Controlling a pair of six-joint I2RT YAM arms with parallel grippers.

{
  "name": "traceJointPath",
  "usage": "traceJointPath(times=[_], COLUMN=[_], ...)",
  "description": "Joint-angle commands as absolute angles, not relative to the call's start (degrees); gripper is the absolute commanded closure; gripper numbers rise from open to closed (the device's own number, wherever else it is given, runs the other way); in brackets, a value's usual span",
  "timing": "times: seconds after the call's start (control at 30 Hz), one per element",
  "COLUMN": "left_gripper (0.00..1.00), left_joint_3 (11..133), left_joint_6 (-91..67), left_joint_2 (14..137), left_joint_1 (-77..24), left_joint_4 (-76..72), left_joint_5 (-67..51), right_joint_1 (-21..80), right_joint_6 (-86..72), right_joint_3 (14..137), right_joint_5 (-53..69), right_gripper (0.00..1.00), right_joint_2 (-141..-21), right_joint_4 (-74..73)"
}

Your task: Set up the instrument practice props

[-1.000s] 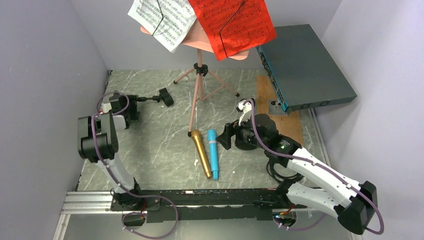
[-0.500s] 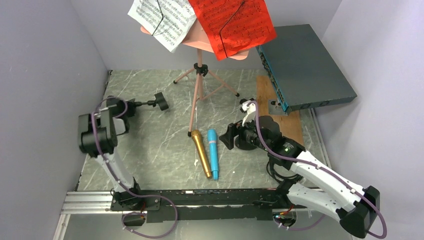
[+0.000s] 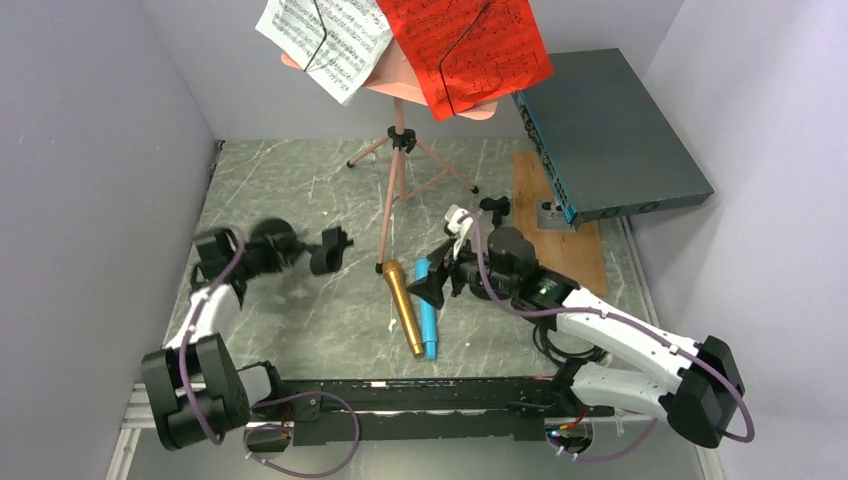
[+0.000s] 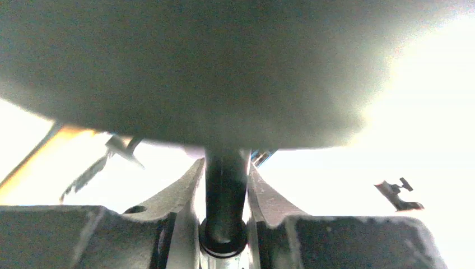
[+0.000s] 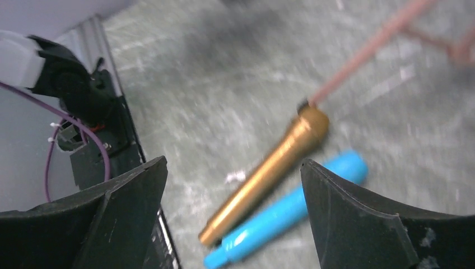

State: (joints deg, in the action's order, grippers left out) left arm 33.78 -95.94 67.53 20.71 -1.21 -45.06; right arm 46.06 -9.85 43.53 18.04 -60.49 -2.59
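Between the fingers of the left claw [image 4: 224, 171] — clenched on the shaft of a black pole [image 4: 226, 196]. Just beyond the fingertips, a broad dark mass, probably the pole's round base; hard to confirm through the glare.

Directly beneath the right claw [image 5: 235, 182], spread wide and grasping nothing: gold microphone [image 5: 269, 168] and blue microphone [image 5: 291, 213], flat and side by side on the table [image 3: 300, 310]. Ahead of that claw, the gold head at the foot of one tripod leg of the pink music desk [image 3: 398, 170].

Judged as a pole handover from the left claw to the right. Next move calls for bringing the claws together above the table, then closing the open claw on the held pole as the left one lets go — leaving both microphones lying.
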Motion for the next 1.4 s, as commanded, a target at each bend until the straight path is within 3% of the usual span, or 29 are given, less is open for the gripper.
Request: traceJointPath(times=[0.0,0.13,0.3,0.6,0.8,0.9,1.0,1.03,1.13,1.37], left_gripper=[1.0,1.0,1.0,1.0,1.0,1.0,1.0,1.0,1.0,1.0], left_joint_3=[26.99,25.3,24.4,25.05,24.04,22.27,22.83,23.44,25.16,26.46], left_joint_6=[-108.77,-114.2,-118.03,-115.66,-113.45,-115.55,-115.14,-114.24,-111.22,-108.17], left_joint_2=[56.97,55.58,55.05,54.46,53.16,52.54,52.14,52.12,52.12,52.09], left_joint_1=[16.11,9.75,5.22,2.6,2.41,2.4,2.48,2.46,2.38,2.46], left_joint_4=[-0.48,-6.57,-11.17,-6.58,-3.97,-7.06,-5.85,-4.13,-0.24,5.35], left_joint_5=[-57.16,-57.79,-57.01,-56.48,-54.87,-54.98,-55.02,-55.09,-55.32,-54.88], right_joint_1=[47.81,50.13,55.8,59.07,60.82,60.91,60.75,60.59,60.6,60.56], right_joint_6=[-2.36,-3.65,7.68,3.52,-2.23,-1.77,2.75,5.13,13.6,19.98], right_joint_3=[35.87,35.17,42.31,51.92,54.45,57.19,56.99,57.89,60.09,64.37], right_joint_5=[24.95,22.09,17.51,21.1,14.01,18.67,22.59,24.64,29.12,37.93], right_gripper=[0.08,0.08,0.07,0.12,0.41,0.39,0.21,0.2,0.23,0.28], right_joint_2=[-62.78,-72.85,-81.94,-93.66,-97.91,-99.09,-98.73,-98.05,-95.44,-94.54], right_joint_4=[32.23,52.52,55.27,65.99,72.36,68.87,66.26,62.07,49.05,34.91])
